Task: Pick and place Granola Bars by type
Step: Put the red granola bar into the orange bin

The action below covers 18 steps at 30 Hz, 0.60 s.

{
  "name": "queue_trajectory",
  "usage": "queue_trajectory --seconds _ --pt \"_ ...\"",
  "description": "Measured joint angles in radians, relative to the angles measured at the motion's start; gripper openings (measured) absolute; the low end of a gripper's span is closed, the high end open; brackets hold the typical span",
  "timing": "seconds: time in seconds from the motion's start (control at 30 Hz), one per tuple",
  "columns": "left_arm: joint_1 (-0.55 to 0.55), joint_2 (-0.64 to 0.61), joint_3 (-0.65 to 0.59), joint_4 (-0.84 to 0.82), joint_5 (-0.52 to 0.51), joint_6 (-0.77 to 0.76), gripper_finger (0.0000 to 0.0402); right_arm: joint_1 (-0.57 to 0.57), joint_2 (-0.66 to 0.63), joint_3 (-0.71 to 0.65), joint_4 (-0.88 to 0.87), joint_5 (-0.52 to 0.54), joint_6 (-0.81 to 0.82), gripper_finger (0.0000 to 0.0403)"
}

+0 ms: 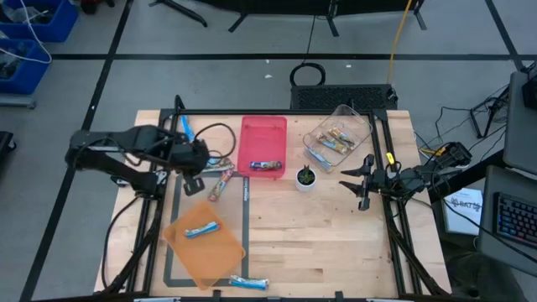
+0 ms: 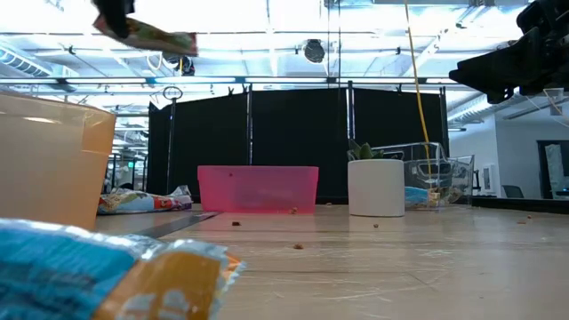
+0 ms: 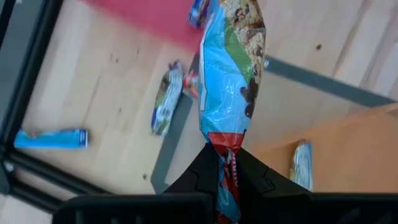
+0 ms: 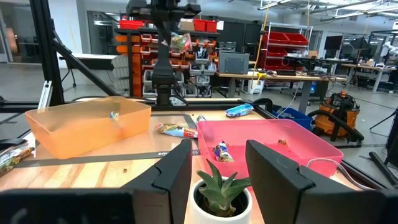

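Plant (image 1: 306, 177) between pink bin (image 1: 263, 134), clear bin (image 1: 352, 123)

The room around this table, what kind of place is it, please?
Probably a robotics lab or workshop. Behind the wooden table stand shelves of red parts bins and workbenches with equipment, and a keyboard sits at a desk beside the rig.

no legible text on the granola bar wrappers (image 3: 230, 68), but there is lettering on the mat border and the white box at the right
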Motion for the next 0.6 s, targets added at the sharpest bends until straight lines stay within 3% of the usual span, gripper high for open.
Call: queue_trajectory --seconds 0.3,0.6 --pt "-0.122 -0.188 -0.233 0.045 -0.009 -0.173 0.0024 0.0 0.0 0.0 0.0 0.0 0.0 0.0142" --pt "-0.343 -0.294 -0.45 0.117 -0.034 -0.415 0.0024 0.0 0.0 0.0 0.0 0.0 0.0 0.0142"
